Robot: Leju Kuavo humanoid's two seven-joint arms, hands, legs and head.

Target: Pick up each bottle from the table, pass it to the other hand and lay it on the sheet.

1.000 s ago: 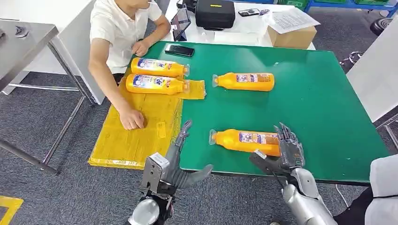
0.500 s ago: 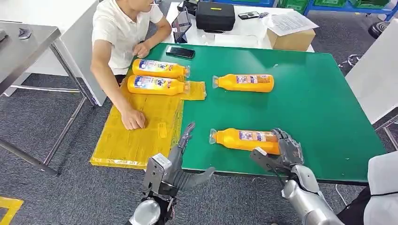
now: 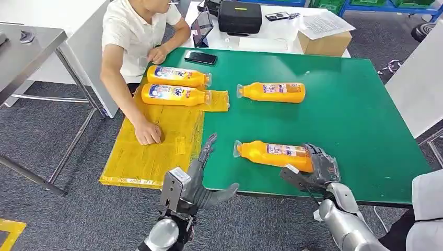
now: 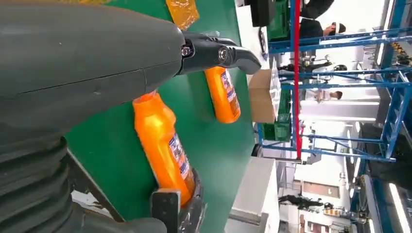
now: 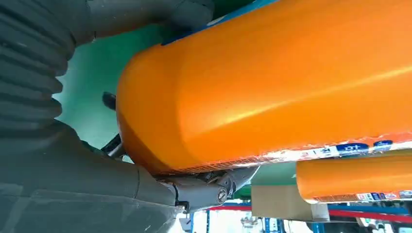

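An orange bottle lies on its side near the green table's front edge. My right hand grips its base, fingers curled over it. My left hand hovers open at the table's front edge, left of the bottle's cap, fingers spread. A second orange bottle lies farther back on the table. Two more bottles lie on the yellow sheet's far end.
A person sits at the table's far left with one hand resting on the sheet. A phone lies at the table's back edge. Behind it stand a tablet, a black case and a cardboard box. A metal table stands left.
My right hand's fingers have curled from spread over the bottle's base into a grip. The bottle's cap end has shifted slightly up and away. The left hand has barely moved.
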